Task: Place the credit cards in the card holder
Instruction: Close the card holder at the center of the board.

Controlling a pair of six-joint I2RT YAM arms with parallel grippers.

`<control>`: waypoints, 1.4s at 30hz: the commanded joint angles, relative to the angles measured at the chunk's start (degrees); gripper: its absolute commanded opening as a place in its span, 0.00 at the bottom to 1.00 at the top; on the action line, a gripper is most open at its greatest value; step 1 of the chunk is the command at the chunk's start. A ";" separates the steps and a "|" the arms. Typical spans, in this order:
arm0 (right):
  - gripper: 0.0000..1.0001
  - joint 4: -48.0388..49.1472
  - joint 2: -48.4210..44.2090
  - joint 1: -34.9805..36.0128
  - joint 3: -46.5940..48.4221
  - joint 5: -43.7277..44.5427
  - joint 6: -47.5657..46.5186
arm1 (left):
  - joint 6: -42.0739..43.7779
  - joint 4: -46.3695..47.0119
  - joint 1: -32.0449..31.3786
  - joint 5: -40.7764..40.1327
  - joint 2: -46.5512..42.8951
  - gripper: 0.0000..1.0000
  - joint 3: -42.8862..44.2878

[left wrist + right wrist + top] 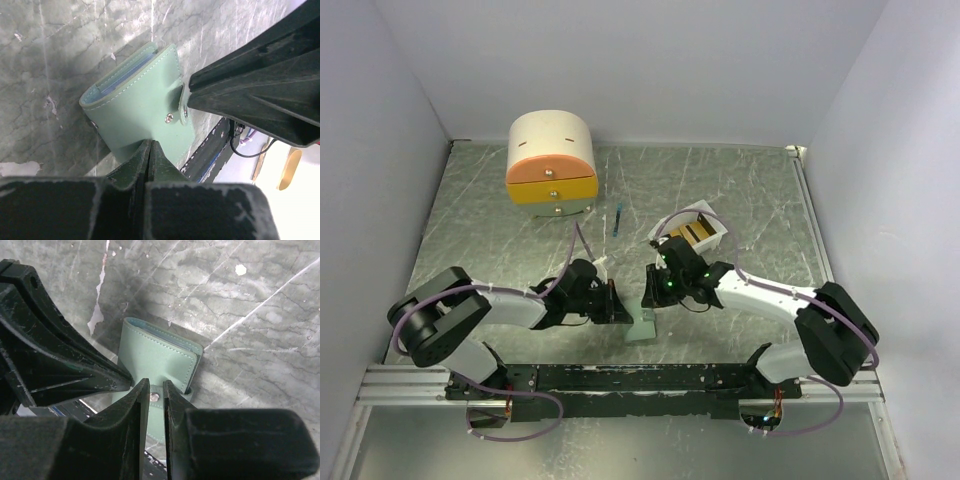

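Card holder [140,100] pinched by shut left fingers [131,169]; right fingers [129,412] barely apart astride tab [155,396].

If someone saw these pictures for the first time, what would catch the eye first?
The green card holder at front centre draws the eye: the left gripper is shut on its edge, the right gripper flanks its snap strap. Behind, a cream-and-orange drawer box stands left of centre.

Top external camera looks steeply down from above and in front of the card holder [642,326], at distance; both wrist cameras view it close-up from opposite sides, sharing holder and surrounding table [740,190].
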 commanded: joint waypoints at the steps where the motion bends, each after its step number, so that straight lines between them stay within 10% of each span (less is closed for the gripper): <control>1: 0.18 -0.05 2.21 -0.19 1.03 -1.38 -1.41 | 1.15 -0.31 -0.37 -0.34 2.06 0.07 0.20; 42: 0.16 1.52 -2.46 1.24 -4.24 -1.06 4.09 | 2.03 -4.90 -0.90 -2.50 1.77 0.07 1.79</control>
